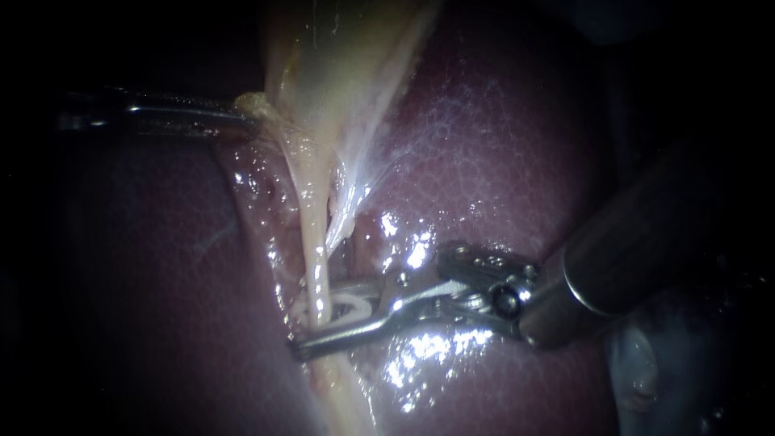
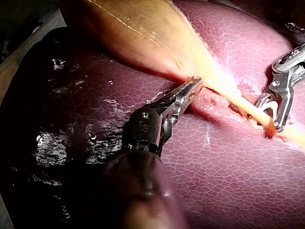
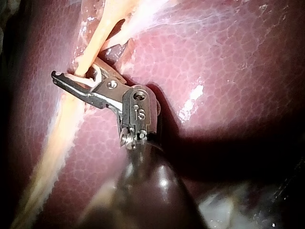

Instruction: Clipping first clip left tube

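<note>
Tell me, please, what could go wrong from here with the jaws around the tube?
1. The right instrument's open jaws straddle the tube right against the liver; closing might pinch the liver's surface.
2. A thinner strand runs beside the tube and might get caught too.
3. The left instrument grips only the gallbladder's edge; a slip would likely slacken the tube.
</note>
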